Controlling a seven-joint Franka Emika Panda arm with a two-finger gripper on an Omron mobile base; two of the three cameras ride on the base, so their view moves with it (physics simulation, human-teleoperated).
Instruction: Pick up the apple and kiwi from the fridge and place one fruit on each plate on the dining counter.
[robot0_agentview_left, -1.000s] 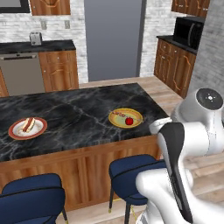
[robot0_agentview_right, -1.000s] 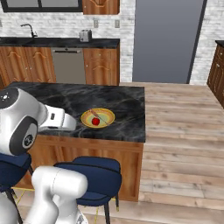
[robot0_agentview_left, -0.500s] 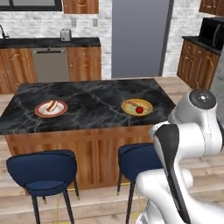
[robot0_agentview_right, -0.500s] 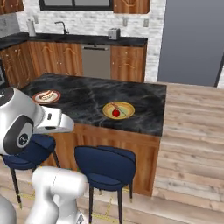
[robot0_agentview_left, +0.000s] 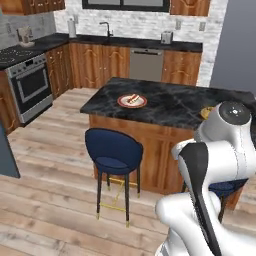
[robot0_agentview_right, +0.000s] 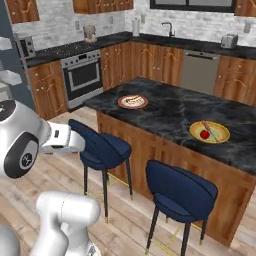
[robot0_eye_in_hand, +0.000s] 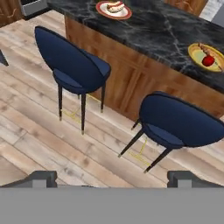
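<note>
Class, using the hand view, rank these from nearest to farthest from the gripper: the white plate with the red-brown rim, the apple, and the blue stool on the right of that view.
1. Blue stool: right of the view, just above the open gripper.
2. Apple: on the yellowish plate, upper right.
3. White plate: top of the view, on the dining counter.

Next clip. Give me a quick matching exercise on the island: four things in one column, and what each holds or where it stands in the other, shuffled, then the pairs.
Things:
1. yellow plate
2. white plate with the red-brown rim
3. blue stools
4. fingers

States:
A. on the wooden floor beside the dining counter
B. holds the apple
C. spread apart, nothing between them
D. holds a sausage in a bun

Pairs: 1-B, 2-D, 3-A, 4-C
</note>
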